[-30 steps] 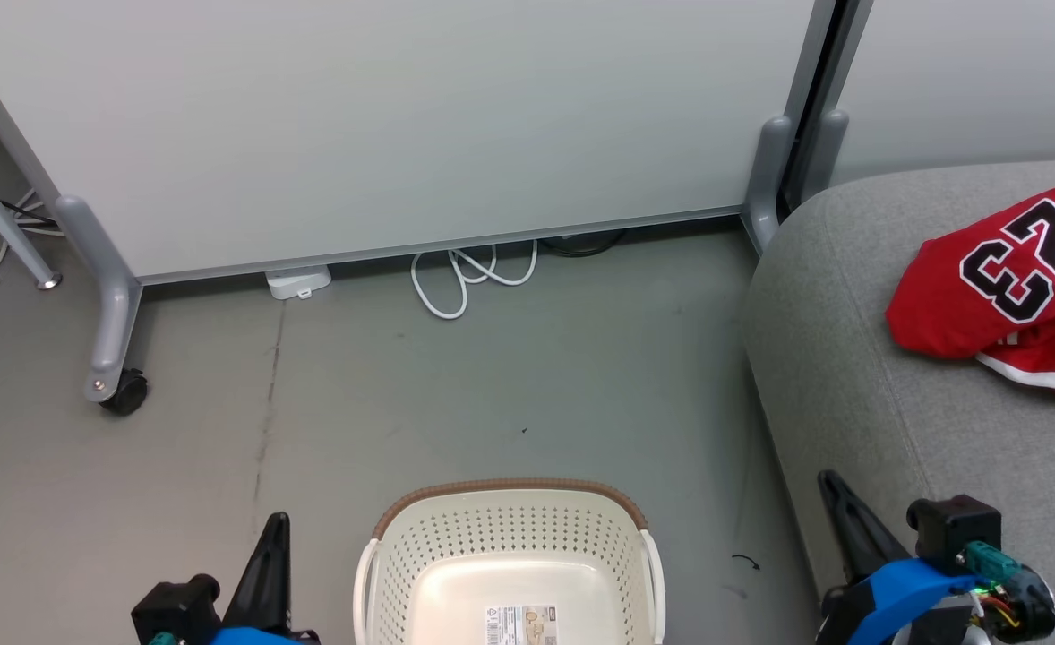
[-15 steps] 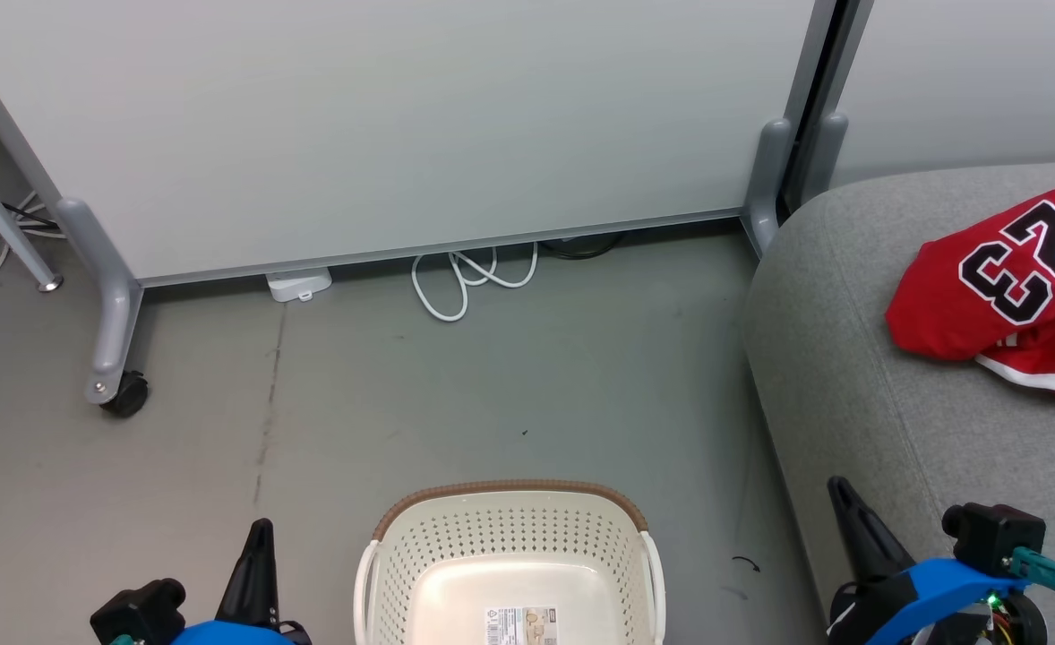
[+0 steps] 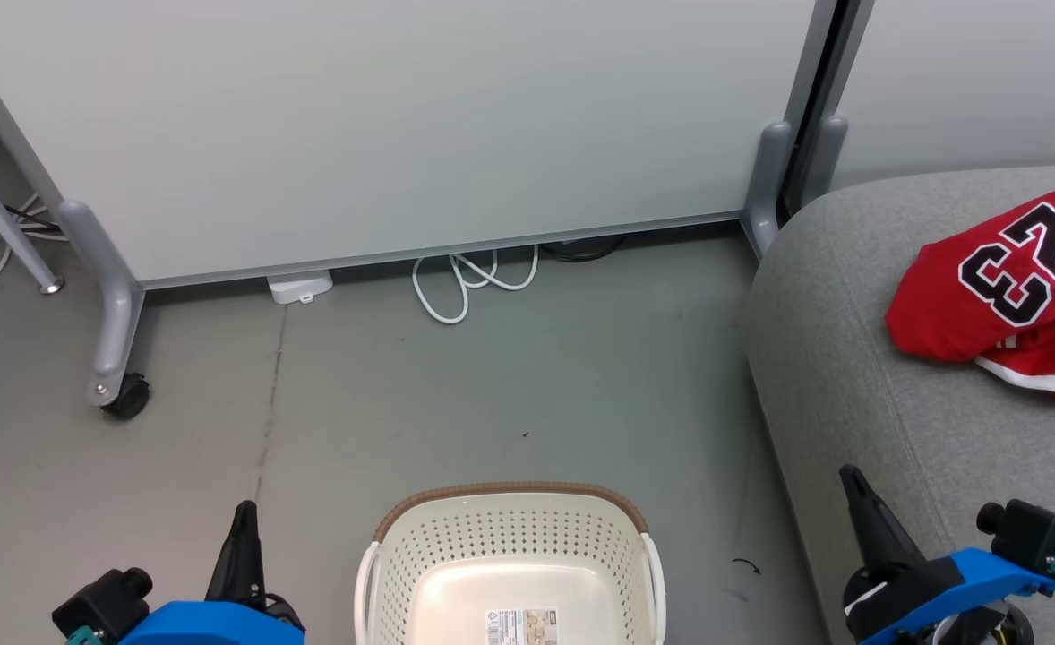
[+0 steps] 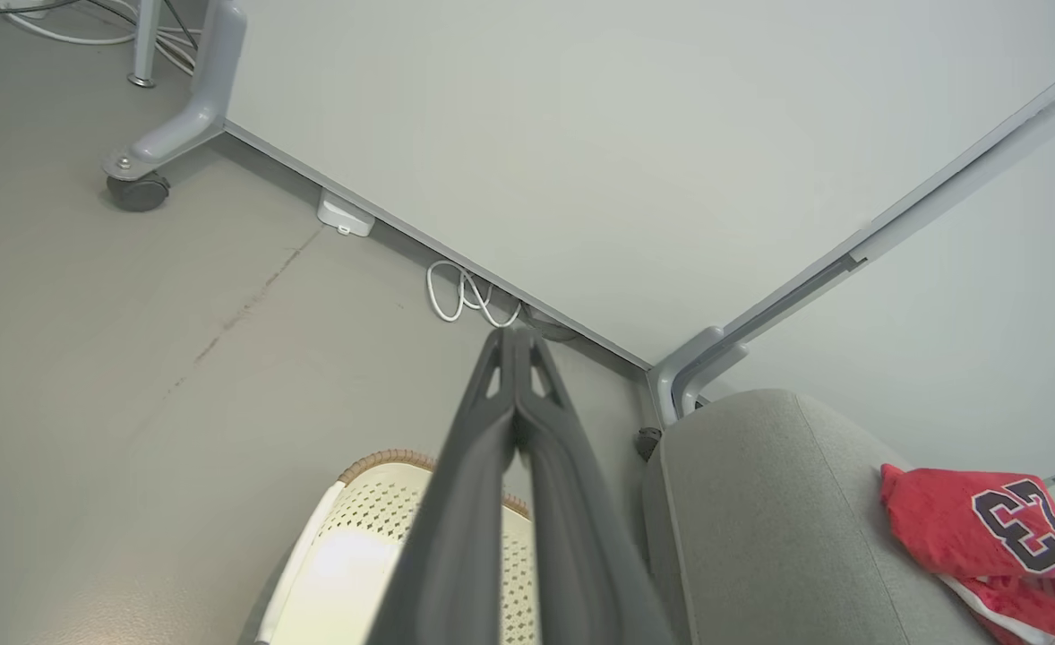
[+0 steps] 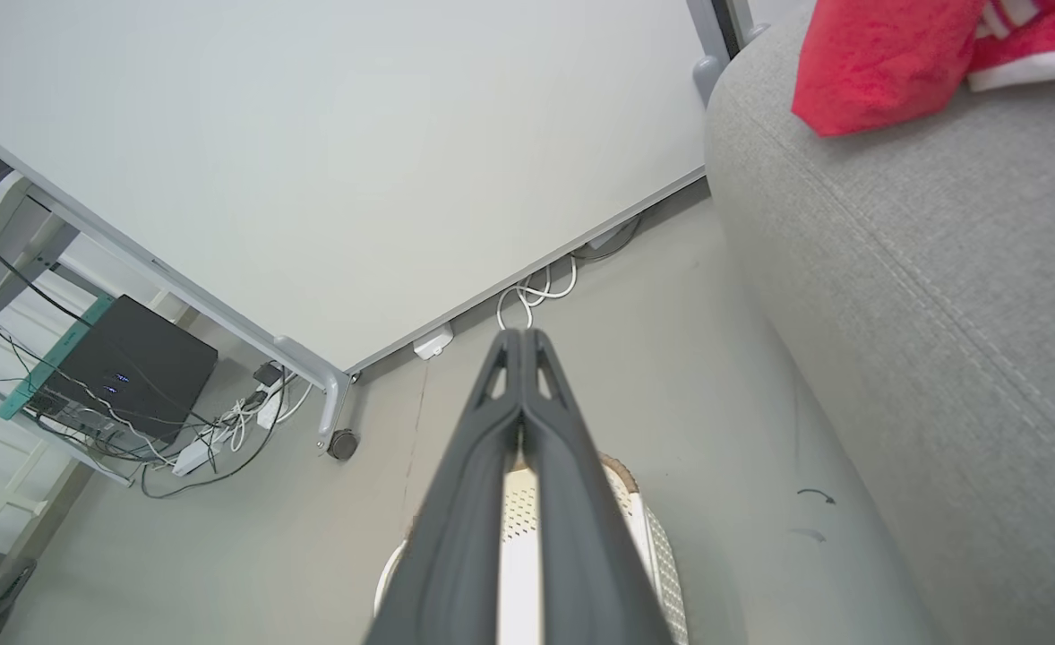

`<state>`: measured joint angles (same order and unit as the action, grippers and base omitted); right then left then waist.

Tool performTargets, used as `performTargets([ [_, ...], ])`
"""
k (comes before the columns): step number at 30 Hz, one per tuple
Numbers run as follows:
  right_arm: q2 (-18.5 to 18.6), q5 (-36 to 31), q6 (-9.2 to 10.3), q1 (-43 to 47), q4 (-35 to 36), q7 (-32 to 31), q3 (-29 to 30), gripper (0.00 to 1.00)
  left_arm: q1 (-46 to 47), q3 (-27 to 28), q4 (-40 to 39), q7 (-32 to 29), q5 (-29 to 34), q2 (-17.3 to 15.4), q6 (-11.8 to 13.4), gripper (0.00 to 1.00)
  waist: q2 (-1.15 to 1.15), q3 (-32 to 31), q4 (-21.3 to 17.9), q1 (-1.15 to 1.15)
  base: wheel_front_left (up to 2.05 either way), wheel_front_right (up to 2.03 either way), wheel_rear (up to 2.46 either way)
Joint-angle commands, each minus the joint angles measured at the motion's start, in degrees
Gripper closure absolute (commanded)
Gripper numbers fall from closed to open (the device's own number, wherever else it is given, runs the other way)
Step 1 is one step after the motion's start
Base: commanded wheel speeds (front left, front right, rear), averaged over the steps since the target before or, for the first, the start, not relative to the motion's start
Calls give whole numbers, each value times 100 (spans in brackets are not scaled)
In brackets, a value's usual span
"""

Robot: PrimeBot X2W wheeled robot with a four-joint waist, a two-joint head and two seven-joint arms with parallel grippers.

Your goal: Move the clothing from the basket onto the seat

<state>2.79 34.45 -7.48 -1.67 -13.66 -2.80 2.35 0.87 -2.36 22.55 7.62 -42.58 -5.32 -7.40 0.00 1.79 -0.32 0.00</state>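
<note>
A pale partition panel [image 3: 402, 116] stands across the back of the grey floor [image 3: 492, 385]. The seat [image 3: 895, 376] occupies the right side of the head view.

The basket [image 3: 510, 490] stands on the floor at bottom centre, between the two grippers. The visible part of its bottom carries a printed label [image 3: 520, 624].

The clothing [image 3: 984, 296] lies bunched on the seat at the far right, with the black number 23 facing up. It lies beyond the right gripper and to its right, well apart from it, and farther again from the left gripper.

The left gripper [image 3: 244, 515] hangs over the floor just left of the basket. Its fingers [image 4: 483, 448] are pressed together at the tips, with nothing between them.

The right gripper [image 3: 850, 477] hangs at the seat's front edge, to the right of the basket. Its fingers [image 5: 469, 466] are likewise closed tip to tip, grasping nothing.

A white cable [image 3: 465, 282] lies coiled at the foot of the panel.
</note>
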Motion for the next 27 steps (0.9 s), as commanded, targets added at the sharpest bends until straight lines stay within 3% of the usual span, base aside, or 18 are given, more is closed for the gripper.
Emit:
performTargets([
  [1, 10, 220, -1, -151, 66, -15, 30, 100, 176, 70, -119, -40, -191, -17, -4, 100, 0, -2, 1, 0, 0, 0, 0],
  [27, 12, 2236, -1, -283, 34, -151, 173, 100, 327, 373, -397, -544, -1923, 79, -7, 100, 0, -45, 9, 0, 0, 0, 0],
])
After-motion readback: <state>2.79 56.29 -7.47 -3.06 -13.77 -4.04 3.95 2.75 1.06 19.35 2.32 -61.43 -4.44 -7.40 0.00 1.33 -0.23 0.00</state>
